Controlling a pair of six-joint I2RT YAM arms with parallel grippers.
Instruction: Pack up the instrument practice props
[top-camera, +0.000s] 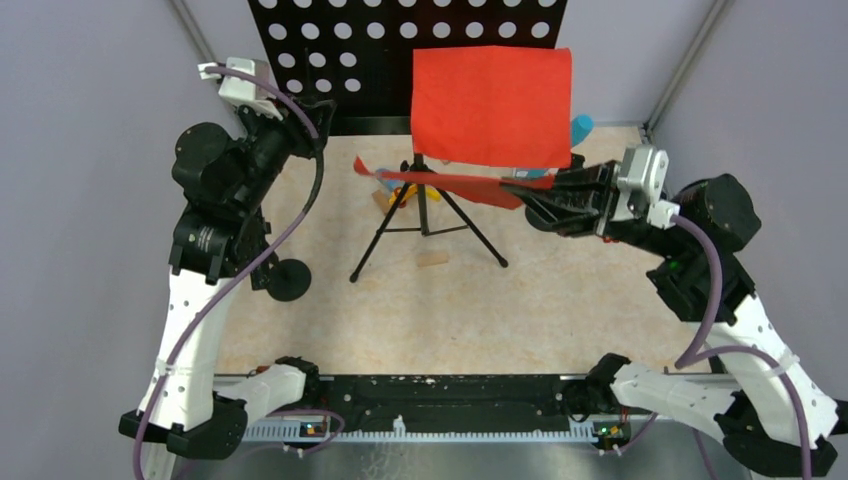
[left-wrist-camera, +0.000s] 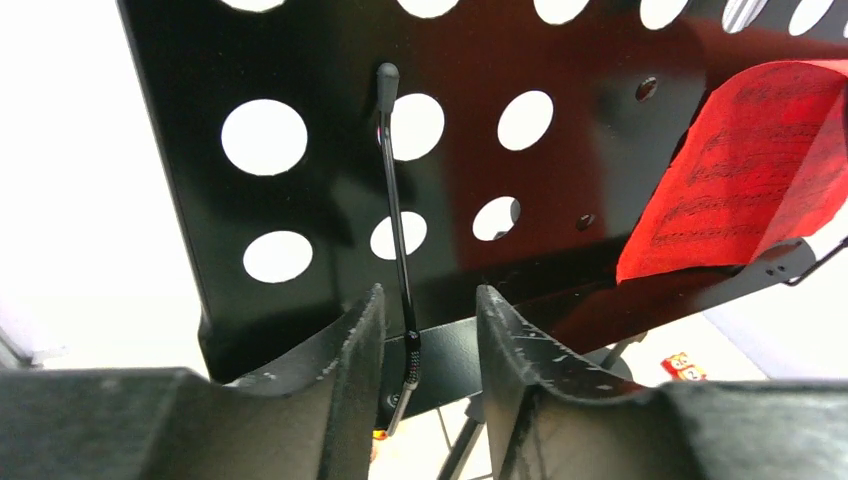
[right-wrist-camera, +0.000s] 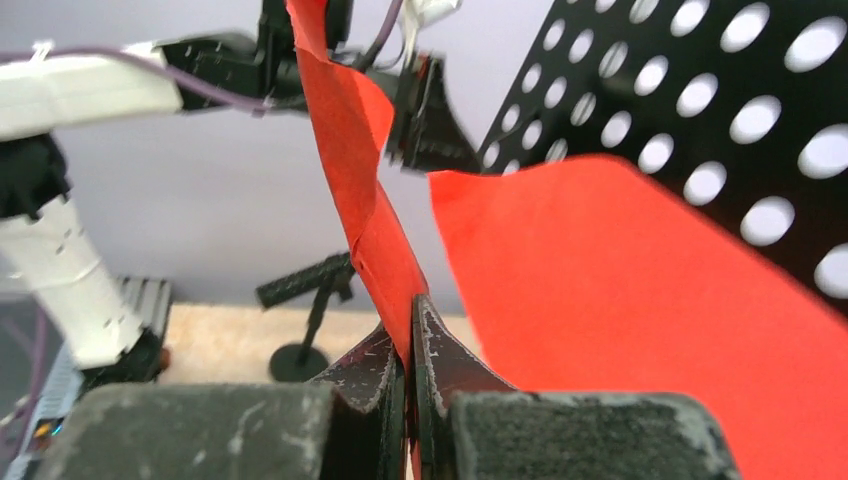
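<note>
Centre right in the top view, the right claw (top-camera: 522, 188) is clamped on a red page (top-camera: 440, 180) stretching left before the music stand (top-camera: 330, 60). Farther back, the left claw (left-wrist-camera: 430, 295) stands slightly parted around the stand's wire arm (left-wrist-camera: 397, 215), visible only from the left wrist. A second red page (top-camera: 490, 105) rests on the stand.

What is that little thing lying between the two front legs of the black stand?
A small wooden block lies on the table between the tripod legs, touching neither. The top view shows it.
</note>
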